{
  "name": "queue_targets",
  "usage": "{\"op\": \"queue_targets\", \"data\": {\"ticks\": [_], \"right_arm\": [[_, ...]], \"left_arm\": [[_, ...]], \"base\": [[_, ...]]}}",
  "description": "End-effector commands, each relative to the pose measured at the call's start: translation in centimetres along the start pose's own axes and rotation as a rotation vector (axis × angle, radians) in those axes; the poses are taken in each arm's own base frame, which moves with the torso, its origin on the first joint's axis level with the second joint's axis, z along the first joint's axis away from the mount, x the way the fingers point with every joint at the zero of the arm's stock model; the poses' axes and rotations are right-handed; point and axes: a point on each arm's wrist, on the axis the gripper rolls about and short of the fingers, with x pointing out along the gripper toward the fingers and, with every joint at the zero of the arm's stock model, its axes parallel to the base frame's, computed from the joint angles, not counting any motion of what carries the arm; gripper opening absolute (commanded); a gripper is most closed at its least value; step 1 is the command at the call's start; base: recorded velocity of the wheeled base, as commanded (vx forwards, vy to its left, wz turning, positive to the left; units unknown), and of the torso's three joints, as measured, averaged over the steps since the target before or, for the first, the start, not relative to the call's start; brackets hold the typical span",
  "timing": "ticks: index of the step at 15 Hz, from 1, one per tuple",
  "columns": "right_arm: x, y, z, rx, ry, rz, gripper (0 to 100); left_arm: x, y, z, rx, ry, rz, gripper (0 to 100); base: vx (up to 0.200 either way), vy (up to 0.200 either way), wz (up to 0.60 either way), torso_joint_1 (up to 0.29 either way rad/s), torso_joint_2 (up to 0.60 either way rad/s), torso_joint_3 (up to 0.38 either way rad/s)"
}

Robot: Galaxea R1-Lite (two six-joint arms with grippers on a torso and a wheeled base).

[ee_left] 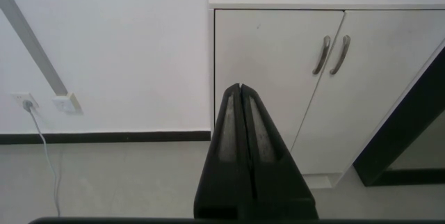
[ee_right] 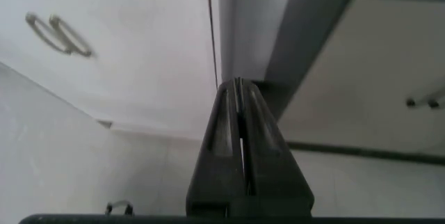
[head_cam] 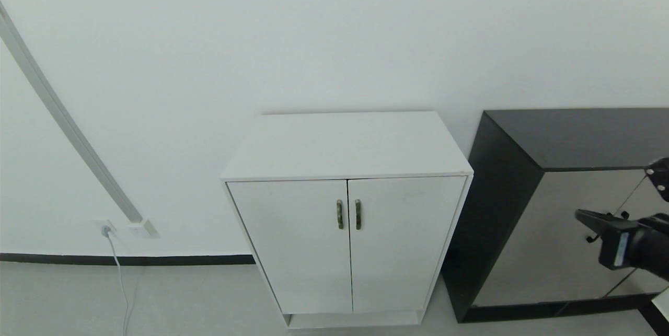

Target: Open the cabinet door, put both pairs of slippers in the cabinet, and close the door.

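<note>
Head view: the white cabinet [head_cam: 292,242] stands on the floor [head_cam: 183,299] against the wall [head_cam: 313,27], in the middle of the scene. Both doors [head_cam: 402,242] are shut, and the two handles [head_cam: 340,214] sit upright side by side at the centre seam. Just right of it stands a black unit [head_cam: 496,195] with grey doors. The right hand [head_cam: 580,214] hangs at the far right in front of those doors, well apart from the cabinet, its fingers pressed together. At the left, a socket [head_cam: 107,230] on the wall has a cable [head_cam: 121,284] running down to the floor.

Left wrist view: the left hand [ee_left: 240,90] is pressed together with nothing between its fingers. It points toward the cabinet's left door, apart from it, with the handles off to the right.

Right wrist view: the right hand [ee_right: 238,85] is likewise closed and empty. It is aimed at the gap where the cabinet's right side meets the black unit.
</note>
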Motion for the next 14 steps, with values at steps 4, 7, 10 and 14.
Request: {"op": "queue_targets", "data": {"ticks": [4, 7, 10, 14], "right_arm": [[-9.2, -0.7, -1.9, 0.009, -0.059, -0.007, 0], [-11.2, -0.8, -4.8, 0.013, -0.096, -0.017, 0], [-13.3, -0.9, -6.8, 0.013, -0.101, -0.018, 0], [-15.1, -1.0, -9.1, 0.012, -0.081, -0.016, 0]], "left_arm": [[0.0, 0.0, 0.0, -0.002, 0.001, 0.002, 0], [0.0, 0.0, 0.0, -0.002, 0.001, 0.002, 0], [0.0, 0.0, 0.0, -0.002, 0.001, 0.004, 0], [0.0, 0.0, 0.0, -0.002, 0.001, 0.005, 0]], "base": [[0.0, 0.0, 0.0, 0.0, 0.0, 0.0], [0.0, 0.0, 0.0, 0.0, 0.0, 0.0], [0.0, 0.0, 0.0, 0.0, 0.0, 0.0], [0.0, 0.0, 0.0, 0.0, 0.0, 0.0]]}}
